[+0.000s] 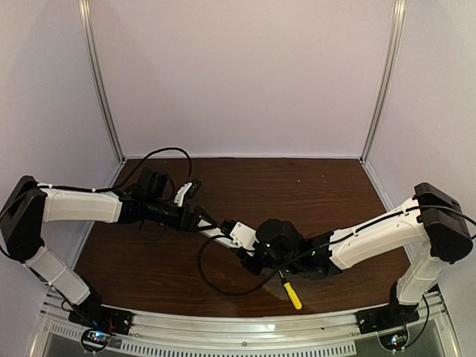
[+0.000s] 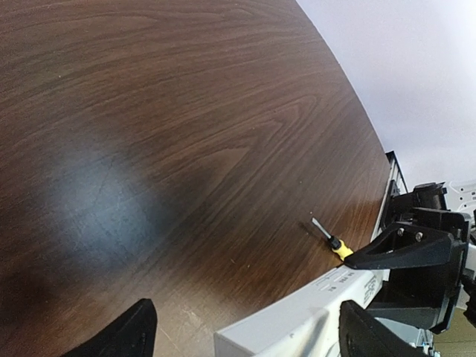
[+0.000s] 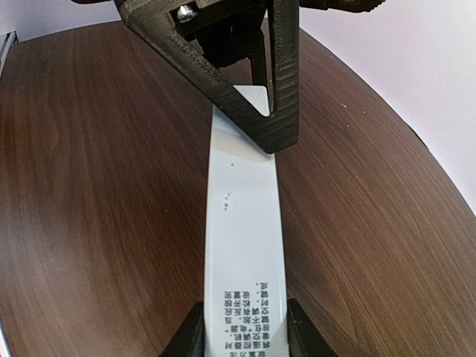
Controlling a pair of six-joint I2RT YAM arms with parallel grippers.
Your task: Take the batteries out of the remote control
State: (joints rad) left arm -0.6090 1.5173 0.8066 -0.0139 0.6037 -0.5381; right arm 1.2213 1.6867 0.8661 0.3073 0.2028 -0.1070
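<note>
Centre frame, we log right gripper [image 3: 244, 329] clamped on remote [image 3: 242, 223], left gripper [image 2: 253, 331] wide astride its far end; no batteries visible, unloading all ahead.

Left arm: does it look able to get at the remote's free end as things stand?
Likely yes. The right gripper holds the remote control by one end, and the left gripper has its open jaws either side of the other end, with that end in between.
</note>
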